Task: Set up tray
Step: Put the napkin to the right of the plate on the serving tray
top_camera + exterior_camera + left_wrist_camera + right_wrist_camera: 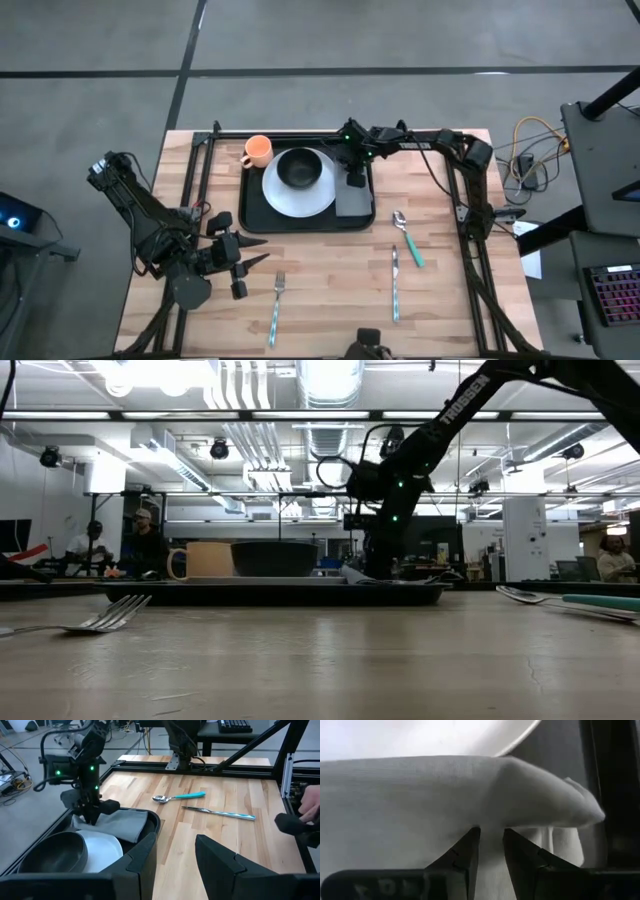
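The black tray (252,215) lies at the table's far middle. On it sit a white plate (285,198) with a black bowl (300,168) and an orange cup (258,152). A grey napkin (355,203) lies along the tray's right side, next to the plate. My right gripper (355,178) stands over the napkin's far part, shut on it. My left gripper (255,250) waits open above the table's near left, touching nothing; its fingers (145,855) point right, by the tray's near left corner. My right gripper (491,837) pinches a raised fold of the napkin (491,827) between its two fingertips (470,852), at the napkin's far part. It comes from above, pointing down. The fold bulges above the fingers while the napkin's near part (127,822) lies on the tray.
A fork (277,305) lies near the front left, a knife (395,285) near the front right and a teal-handled spoon (407,238) right of the tray. A person's hand (310,805) shows at the table's near edge. People stand in the room behind (145,540).
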Robot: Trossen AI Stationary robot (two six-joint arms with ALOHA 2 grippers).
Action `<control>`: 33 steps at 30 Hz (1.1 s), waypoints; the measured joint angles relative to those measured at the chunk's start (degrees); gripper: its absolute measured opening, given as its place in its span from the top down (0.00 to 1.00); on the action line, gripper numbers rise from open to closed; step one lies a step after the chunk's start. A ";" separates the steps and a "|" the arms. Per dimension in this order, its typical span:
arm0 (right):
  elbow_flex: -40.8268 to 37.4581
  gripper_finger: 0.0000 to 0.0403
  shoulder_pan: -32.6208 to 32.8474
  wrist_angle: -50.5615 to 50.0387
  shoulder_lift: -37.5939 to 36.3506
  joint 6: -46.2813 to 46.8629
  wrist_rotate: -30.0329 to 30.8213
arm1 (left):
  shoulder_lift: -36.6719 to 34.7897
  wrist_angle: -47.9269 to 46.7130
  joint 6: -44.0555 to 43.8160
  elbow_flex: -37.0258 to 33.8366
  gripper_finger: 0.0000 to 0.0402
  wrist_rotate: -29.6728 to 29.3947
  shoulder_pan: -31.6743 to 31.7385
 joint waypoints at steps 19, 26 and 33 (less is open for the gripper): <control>0.13 0.81 0.23 -7.00 -4.58 2.63 0.83 | -0.02 -0.01 0.13 0.00 0.71 0.00 0.00; -0.41 0.81 4.75 -8.72 -5.70 5.55 -0.69 | -0.02 -0.02 0.55 0.00 0.71 0.00 0.00; -0.53 0.82 7.18 -5.75 -4.66 6.00 -0.54 | -0.02 -0.03 0.09 0.00 0.71 0.04 0.00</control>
